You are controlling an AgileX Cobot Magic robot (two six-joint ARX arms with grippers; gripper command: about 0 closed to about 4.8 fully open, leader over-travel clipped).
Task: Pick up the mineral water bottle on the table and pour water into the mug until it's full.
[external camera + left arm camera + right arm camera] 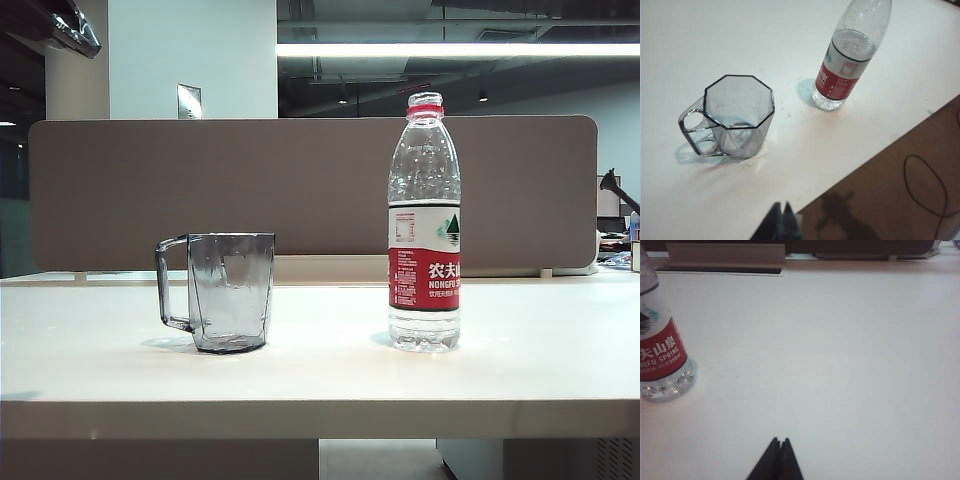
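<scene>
1. Exterior view shows only the end of the left arm, in the top left corner, so both tools are best read from their wrist views: the left tool [781,215] hangs above the front edge of the wide cream-white bench [320,375] with its dark fingers pressed together, clenched on nothing; the right tool [779,452] hovers low over bare bench to the right of the bottle, also clenched and empty.

2. Leftmost stands the smoky-grey transparent faceted plastic mug [231,291], upright, its squared handle turned to the left, away from the bottle. It looks empty (no waterline shows through its walls, and the left wrist view looks straight down to its base).

3. Well apart from it, to the right, stands the tall clear plastic mineral water bottle [424,225] with the white-and-red label. It is upright, has a red ring at the neck, and no cap that I can make out. The clear water [852,44] seems to reach roughly the top of the label.

4. The step in hand, as I judge it, is the reach for the bottle, not yet begun. Whichever tool takes it must first spread its fingers, come in level at the labelled waist, and close firmly without squeezing the soft wall.

5. Carry it upright to the mug, then tip slowly with the mouth over the octagonal rim.
</scene>
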